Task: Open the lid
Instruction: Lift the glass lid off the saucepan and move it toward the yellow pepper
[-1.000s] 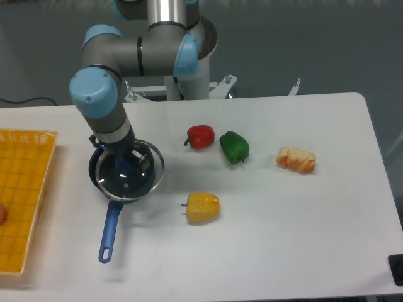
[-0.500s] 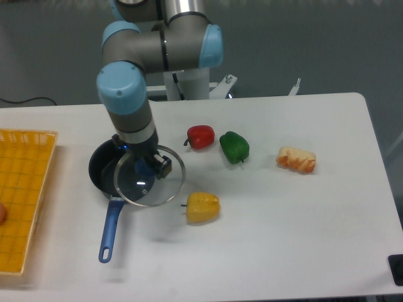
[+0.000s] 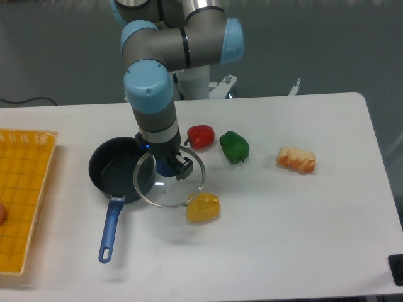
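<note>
The lid (image 3: 165, 189), a clear glass disc with a silver rim, hangs in the air off the saucepan, its right edge over the yellow pepper (image 3: 204, 209). My gripper (image 3: 169, 165) reaches down from above and is shut on the lid's blue central knob. The dark blue saucepan (image 3: 113, 171) stands uncovered on the white table at the left, its inside showing, its long blue handle (image 3: 109, 231) pointing toward the front. The lid's left edge still overlaps the pan's right rim in this view.
A red pepper (image 3: 201, 136) and a green pepper (image 3: 234, 146) lie just right of the arm. A piece of bread (image 3: 296, 159) lies farther right. A yellow basket (image 3: 22, 198) fills the table's left edge.
The arm has carried the lid off the saucepan and to the right, from covering the pan to hanging beside it above the yellow pepper. The pan is now uncovered.
</note>
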Robot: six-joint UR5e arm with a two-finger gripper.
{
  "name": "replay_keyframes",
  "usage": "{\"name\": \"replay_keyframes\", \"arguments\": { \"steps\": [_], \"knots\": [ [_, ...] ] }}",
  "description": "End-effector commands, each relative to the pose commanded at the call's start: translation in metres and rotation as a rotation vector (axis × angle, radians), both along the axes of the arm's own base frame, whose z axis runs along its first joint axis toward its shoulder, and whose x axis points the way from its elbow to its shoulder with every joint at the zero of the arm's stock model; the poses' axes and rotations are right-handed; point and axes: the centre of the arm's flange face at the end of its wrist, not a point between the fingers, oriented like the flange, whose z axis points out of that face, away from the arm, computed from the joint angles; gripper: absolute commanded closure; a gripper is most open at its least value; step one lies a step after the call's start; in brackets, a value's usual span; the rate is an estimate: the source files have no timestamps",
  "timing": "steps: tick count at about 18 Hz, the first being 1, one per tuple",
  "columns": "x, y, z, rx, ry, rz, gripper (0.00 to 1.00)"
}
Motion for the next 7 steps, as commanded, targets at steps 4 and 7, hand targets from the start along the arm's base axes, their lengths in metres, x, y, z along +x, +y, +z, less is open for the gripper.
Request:
{"name": "replay_keyframes", "arguments": {
  "steps": [4,7],
  "knots": [
    [-0.0056,-0.0057,-0.0050,-0.012,-0.010,0.012,0.42],
    [-0.0072,-0.0082,-0.0079,-0.017,-0.013,0.015,0.41]
  ]
}}
